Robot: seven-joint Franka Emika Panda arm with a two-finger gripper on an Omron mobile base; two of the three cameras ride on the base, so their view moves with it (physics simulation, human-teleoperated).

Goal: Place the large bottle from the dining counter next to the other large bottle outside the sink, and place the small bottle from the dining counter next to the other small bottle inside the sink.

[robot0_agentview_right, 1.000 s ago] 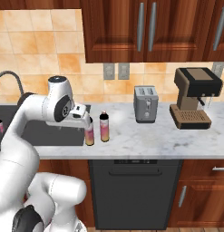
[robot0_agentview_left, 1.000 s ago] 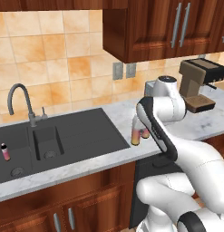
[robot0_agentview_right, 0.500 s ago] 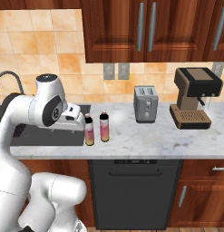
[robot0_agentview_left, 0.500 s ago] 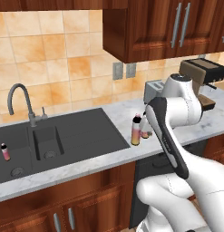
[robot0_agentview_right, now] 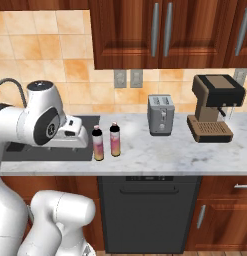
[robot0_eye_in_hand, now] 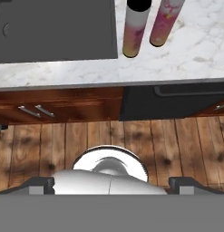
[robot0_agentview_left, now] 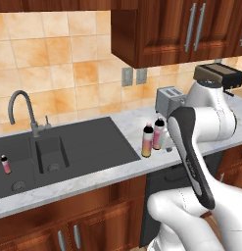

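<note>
Two large bottles, pink and yellow with black caps, stand upright side by side on the marble counter just right of the dark sink [robot0_agentview_left: 93,142]: one [robot0_agentview_left: 148,141] nearer the sink, the other [robot0_agentview_left: 158,133] beside it. Both bottles [robot0_agentview_right: 98,144] [robot0_agentview_right: 115,141] also show from the right. A small pink bottle [robot0_agentview_left: 5,164] stands inside the sink at its far left. My gripper [robot0_agentview_right: 77,136] hangs left of the bottles, open and holding nothing. In the hand view its fingertips [robot0_eye_in_hand: 41,183] sit wide apart, with both bottles [robot0_eye_in_hand: 134,28] at the top. The dining counter is out of view.
A toaster [robot0_agentview_right: 161,115] and a coffee machine [robot0_agentview_right: 212,107] stand on the counter to the right. The faucet [robot0_agentview_left: 22,110] rises behind the sink. A dishwasher [robot0_agentview_right: 147,210] and wooden cabinet doors sit below the counter, wall cabinets above.
The arm has swung and its hand has drawn back a little from the two large bottles towards my base. The bottles have stayed where they were. The jaws remain open.
</note>
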